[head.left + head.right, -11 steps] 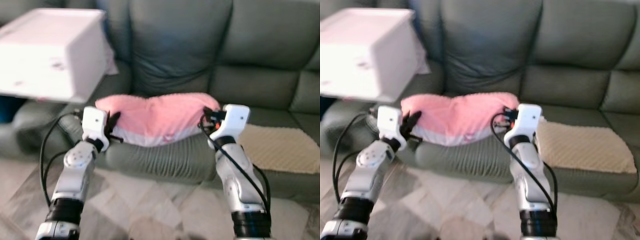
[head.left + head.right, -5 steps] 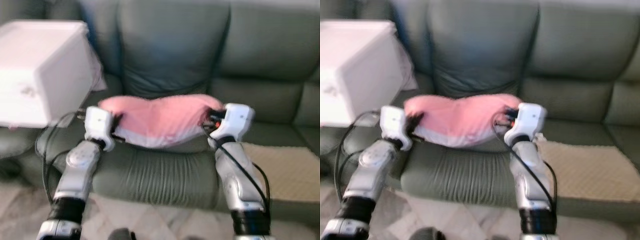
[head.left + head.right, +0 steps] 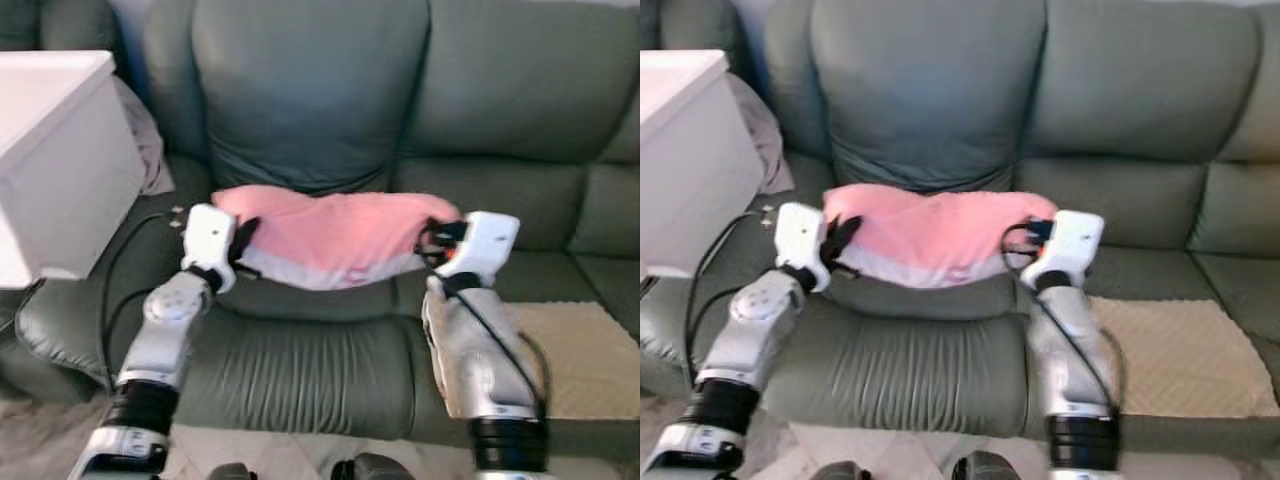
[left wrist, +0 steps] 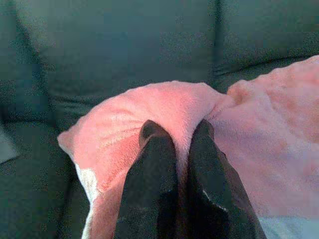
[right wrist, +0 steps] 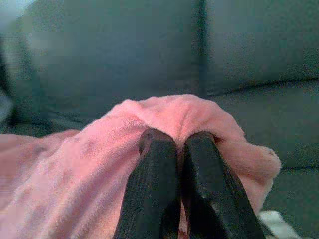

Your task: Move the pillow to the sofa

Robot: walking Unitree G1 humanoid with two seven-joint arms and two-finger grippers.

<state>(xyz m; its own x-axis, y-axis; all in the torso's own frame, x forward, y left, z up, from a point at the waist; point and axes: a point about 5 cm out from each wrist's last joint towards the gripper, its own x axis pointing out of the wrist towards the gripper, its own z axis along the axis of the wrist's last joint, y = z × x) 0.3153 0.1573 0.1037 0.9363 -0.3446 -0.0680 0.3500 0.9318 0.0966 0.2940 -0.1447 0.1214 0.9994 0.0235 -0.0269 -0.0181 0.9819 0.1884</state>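
Moved since earlier: the head views now take in more of the sofa seat and less floor, and the white box sits further toward the left edge, so the robot has closed in on the sofa; the pillow is carried between the arms just as before, now over the seat cushion instead of its front edge
Pillow: pink plush pillow (image 3: 335,235) with a pale underside, slung between the two tools, sagging in the middle, hanging over the back part of the grey-green sofa (image 3: 300,370) seat, close to or lightly touching the cushion
Left tool: left tool (image 4: 174,137) clenched on the pillow's left end, fabric pinched between both black fingers
Right tool: right tool (image 5: 177,142) clenched on the pillow's right end in the same way
Step in hand: final carry, pillow arrived above the seat
Next move: lower until the seat bears the pillow, then release both ends together and draw the arms back
Nearby: white box (image 3: 55,160) on the sofa's left arm; beige mat (image 3: 575,355) on the seat to the right
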